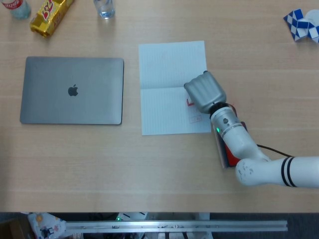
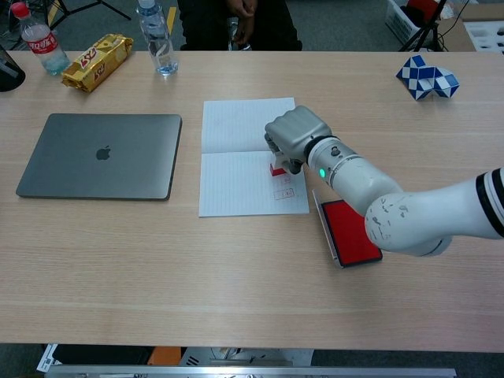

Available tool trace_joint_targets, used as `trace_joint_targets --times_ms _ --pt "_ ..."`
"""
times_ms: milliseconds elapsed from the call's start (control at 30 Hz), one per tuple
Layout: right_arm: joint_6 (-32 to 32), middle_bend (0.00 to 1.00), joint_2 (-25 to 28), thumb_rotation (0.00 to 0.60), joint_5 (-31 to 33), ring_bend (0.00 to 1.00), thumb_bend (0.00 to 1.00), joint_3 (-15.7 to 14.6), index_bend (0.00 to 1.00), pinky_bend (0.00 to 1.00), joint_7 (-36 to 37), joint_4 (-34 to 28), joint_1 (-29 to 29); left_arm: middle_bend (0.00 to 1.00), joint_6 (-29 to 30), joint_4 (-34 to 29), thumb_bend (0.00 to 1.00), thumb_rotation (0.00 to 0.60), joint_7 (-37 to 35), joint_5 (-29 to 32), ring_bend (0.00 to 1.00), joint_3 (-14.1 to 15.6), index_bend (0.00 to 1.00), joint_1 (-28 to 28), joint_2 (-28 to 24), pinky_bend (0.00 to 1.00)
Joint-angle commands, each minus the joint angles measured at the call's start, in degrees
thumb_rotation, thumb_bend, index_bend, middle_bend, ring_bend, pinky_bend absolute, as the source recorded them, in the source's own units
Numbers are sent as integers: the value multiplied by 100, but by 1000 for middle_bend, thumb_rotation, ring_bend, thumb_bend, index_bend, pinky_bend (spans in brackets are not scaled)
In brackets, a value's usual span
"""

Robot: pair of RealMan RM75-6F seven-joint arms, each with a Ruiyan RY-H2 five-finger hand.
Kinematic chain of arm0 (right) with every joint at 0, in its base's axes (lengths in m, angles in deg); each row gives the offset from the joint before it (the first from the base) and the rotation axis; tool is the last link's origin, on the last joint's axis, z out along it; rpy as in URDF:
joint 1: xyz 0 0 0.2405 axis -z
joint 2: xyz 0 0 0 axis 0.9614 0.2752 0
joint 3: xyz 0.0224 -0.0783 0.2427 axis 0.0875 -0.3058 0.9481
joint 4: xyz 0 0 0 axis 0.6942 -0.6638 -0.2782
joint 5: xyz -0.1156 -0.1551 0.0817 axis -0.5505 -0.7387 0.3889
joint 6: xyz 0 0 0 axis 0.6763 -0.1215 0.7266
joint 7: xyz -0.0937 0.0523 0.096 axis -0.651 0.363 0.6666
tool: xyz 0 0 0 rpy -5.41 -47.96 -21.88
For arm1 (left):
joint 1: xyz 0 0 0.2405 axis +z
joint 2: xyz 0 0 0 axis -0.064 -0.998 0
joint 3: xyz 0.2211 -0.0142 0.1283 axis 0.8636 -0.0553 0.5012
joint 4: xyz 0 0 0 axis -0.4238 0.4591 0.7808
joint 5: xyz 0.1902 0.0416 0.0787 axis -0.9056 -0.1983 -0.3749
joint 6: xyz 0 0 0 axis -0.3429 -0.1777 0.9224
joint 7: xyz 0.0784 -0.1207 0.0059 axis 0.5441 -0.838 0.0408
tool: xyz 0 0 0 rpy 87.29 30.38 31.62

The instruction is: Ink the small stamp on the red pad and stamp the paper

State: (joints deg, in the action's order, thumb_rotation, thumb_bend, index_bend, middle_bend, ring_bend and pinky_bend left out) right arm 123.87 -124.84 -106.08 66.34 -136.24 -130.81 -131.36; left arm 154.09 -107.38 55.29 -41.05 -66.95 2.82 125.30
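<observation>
My right hand [image 1: 205, 91] [image 2: 294, 138] hovers over the right half of the white sheet of paper [image 1: 167, 94] [image 2: 236, 169] and grips the small red stamp [image 2: 277, 168] [image 1: 189, 102], whose base is down on the paper. A faint red stamped mark [image 1: 195, 119] [image 2: 282, 192] shows on the paper just in front of the stamp. The open red ink pad [image 2: 349, 230] [image 1: 230, 152] lies on the table to the right of the paper, partly under my forearm in the head view. My left hand is in neither view.
A closed grey laptop [image 1: 72, 90] [image 2: 101, 155] lies left of the paper. A yellow snack pack [image 2: 98, 61], two bottles [image 2: 157, 38] and a blue-white puzzle snake [image 2: 426, 79] sit along the far edge. A person stands behind the table [image 2: 236, 20].
</observation>
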Motion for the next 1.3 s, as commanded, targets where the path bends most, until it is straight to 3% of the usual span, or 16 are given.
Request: trace_joint_targets --times_ms 33,1300 --pt "-12 704 -20 600 -1 556 372 11 808 433 -12 15 -11 0 0 1 208 600 -1 10 13 -3 66 3 0 0" --pt "-16 713 -96 600 -25 559 374 12 820 433 -162 85 13 0 -6 9 208 600 21 25 13 6 64 25 8 0"
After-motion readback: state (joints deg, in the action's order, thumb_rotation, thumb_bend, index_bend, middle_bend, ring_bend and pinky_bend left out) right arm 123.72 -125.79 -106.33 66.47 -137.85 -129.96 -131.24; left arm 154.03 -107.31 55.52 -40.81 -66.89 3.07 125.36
